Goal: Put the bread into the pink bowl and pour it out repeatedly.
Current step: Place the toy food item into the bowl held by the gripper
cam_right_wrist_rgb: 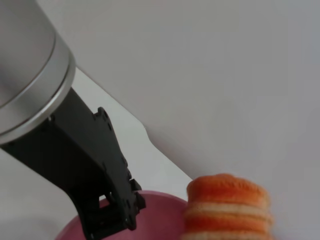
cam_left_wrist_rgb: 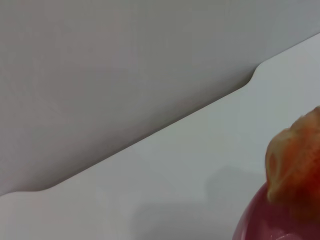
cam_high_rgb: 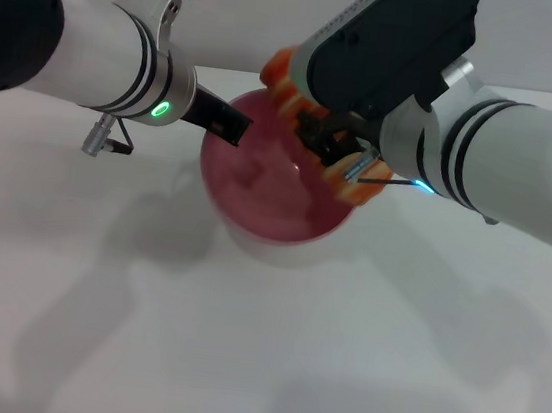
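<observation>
No readable writing anywhere. Upper centre of the head view: pink bowl [cam_high_rgb: 273, 191] held above the white desk [cam_high_rgb: 256, 365] — left claw [cam_high_rgb: 228, 122] clamped on its rim. Right claw [cam_high_rgb: 339, 144] releasing the bread [cam_high_rgb: 284, 79] above the bowl — open desk below.

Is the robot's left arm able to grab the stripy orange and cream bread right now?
Probably not. The left gripper is clamped on the rim of the round glossy pink plastic bowl, and the right gripper is releasing the orange-and-cream striped bread above that bowl.
</observation>
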Robot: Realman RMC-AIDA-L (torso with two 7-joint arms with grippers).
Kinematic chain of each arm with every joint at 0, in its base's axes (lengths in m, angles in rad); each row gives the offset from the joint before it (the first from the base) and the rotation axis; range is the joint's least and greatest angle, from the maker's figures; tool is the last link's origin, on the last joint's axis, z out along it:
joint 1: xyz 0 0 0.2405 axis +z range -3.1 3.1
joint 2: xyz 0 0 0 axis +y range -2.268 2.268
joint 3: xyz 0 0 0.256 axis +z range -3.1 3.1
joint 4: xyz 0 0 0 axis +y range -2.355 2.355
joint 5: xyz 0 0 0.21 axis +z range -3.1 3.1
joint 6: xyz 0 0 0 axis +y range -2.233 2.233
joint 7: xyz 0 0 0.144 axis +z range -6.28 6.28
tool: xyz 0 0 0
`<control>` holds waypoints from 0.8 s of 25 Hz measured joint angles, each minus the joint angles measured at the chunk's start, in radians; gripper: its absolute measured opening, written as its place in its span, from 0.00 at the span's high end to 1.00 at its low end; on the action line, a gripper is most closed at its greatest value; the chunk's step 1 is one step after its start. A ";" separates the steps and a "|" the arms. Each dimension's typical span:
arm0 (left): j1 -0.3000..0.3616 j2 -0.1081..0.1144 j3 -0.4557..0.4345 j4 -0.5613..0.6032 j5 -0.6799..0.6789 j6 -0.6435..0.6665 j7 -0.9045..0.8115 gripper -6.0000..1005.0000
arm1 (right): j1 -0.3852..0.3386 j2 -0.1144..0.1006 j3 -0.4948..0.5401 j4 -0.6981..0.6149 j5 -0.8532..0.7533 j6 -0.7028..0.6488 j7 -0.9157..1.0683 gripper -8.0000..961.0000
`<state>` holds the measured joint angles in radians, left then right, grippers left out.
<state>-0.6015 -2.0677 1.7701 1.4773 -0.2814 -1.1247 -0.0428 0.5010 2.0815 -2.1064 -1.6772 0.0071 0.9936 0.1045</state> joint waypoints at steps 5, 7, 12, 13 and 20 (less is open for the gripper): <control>-0.002 0.000 0.000 0.000 0.000 -0.001 0.001 0.95 | -0.004 -0.001 -0.001 0.001 -0.002 0.001 -0.001 0.53; -0.002 0.000 0.000 0.000 0.000 -0.001 0.001 0.95 | -0.002 -0.001 -0.001 0.003 -0.002 0.001 0.002 0.46; 0.002 0.001 0.000 0.000 0.001 0.001 0.002 0.95 | -0.004 -0.001 0.005 -0.024 -0.040 0.022 0.046 0.31; 0.002 0.001 0.000 0.000 0.001 0.001 0.002 0.95 | -0.004 -0.001 0.005 -0.024 -0.040 0.022 0.046 0.31; 0.010 0.007 -0.037 -0.006 0.013 0.016 0.028 0.95 | -0.031 -0.002 0.036 -0.077 -0.387 0.306 0.233 0.31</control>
<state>-0.5920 -2.0605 1.7327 1.4715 -0.2689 -1.1083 -0.0146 0.4705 2.0795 -2.0700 -1.7542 -0.3794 1.2996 0.3374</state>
